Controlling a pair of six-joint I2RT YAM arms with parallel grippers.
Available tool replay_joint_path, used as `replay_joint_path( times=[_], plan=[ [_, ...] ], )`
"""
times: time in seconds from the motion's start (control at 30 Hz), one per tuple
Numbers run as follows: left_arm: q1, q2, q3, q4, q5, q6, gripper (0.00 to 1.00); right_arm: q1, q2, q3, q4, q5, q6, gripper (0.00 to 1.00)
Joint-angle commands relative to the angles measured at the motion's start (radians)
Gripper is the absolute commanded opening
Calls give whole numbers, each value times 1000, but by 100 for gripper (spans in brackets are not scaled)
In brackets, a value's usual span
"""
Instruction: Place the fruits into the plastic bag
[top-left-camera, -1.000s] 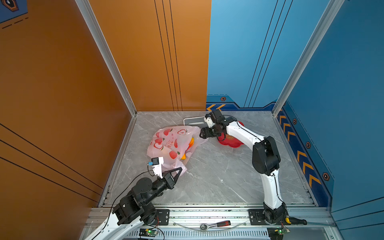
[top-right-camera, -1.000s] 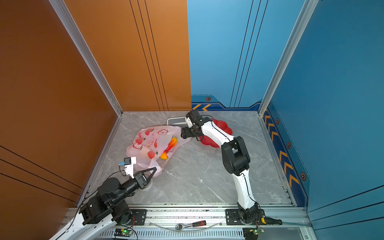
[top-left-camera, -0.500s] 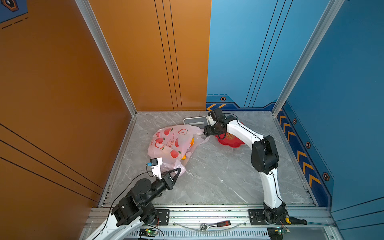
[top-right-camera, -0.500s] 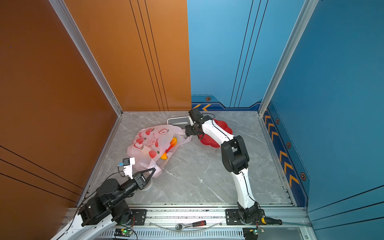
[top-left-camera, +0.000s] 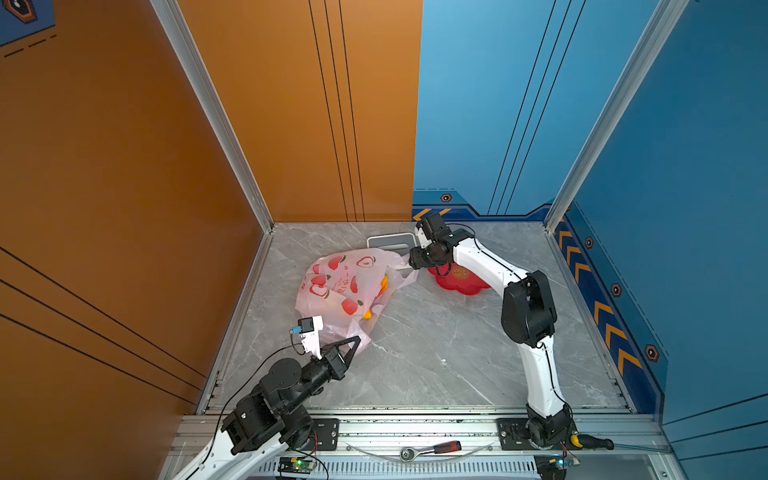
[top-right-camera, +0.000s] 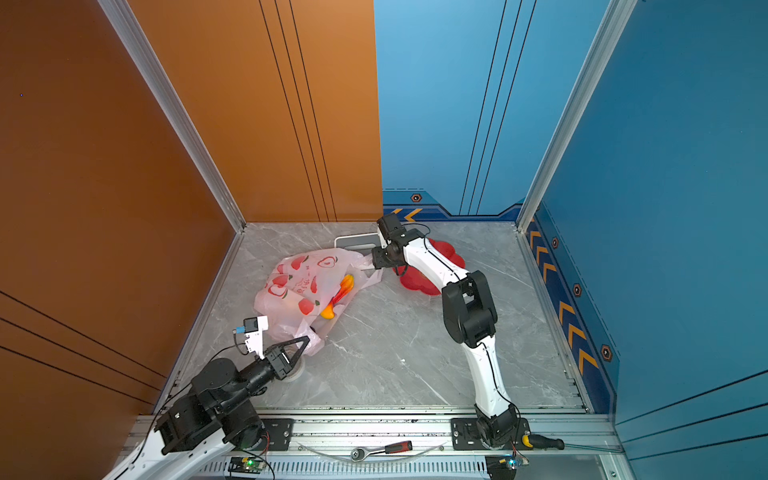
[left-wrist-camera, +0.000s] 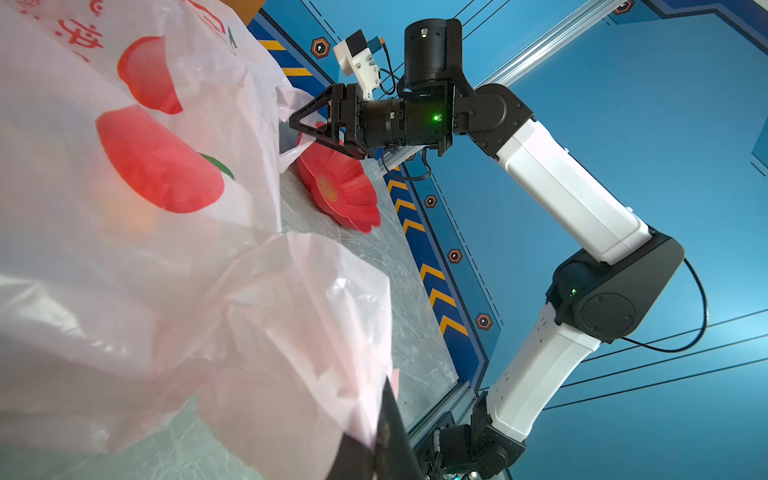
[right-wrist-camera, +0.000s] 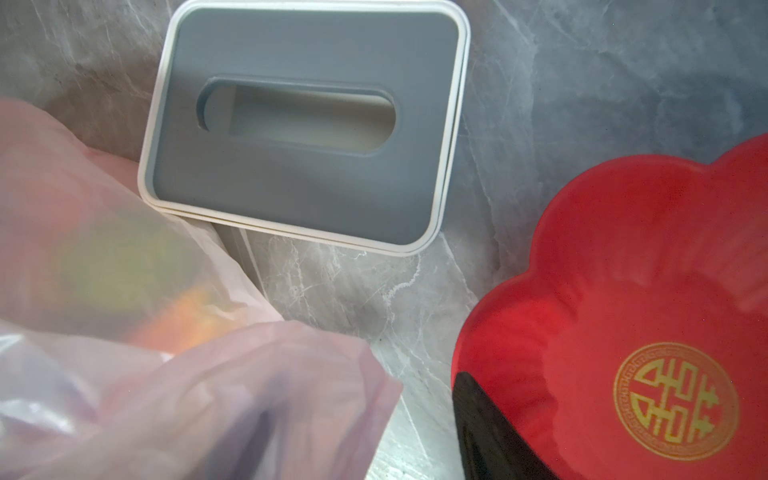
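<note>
Left wrist view has the right hand half spread around the plastic bag's far handle, beside the empty red flower-shaped dish. Left hand is pressed together on the near handle. Fruits lie inside, some at the mouth; pinch squarely, then lift both handles evenly, or they may roll out.

Crinkly translucent plastic bag, glossy dish
</note>
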Motion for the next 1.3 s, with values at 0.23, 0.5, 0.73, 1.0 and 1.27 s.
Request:
replay_joint_path(
  times=[0.23, 0.5, 0.73, 1.0, 1.27],
  plan=[
    [11, -13, 23, -20, -23, -3, 0, 8, 24, 37, -32, 19, -4, 26],
    [13, -12, 28, -19, -24, -1, 0, 18, -14, 36, -31, 39, -7, 0],
    [18, 43, 146, -110, -69, 44, 0, 38, -164, 39, 5, 61, 10, 0],
    [24, 264, 410, -138, -30, 165, 0, 74, -328, 106, 34, 48, 35, 0],
    [32, 442, 726, -215, -36, 295, 0, 116, -428, 221, 17, 41, 35, 0]
  ],
)
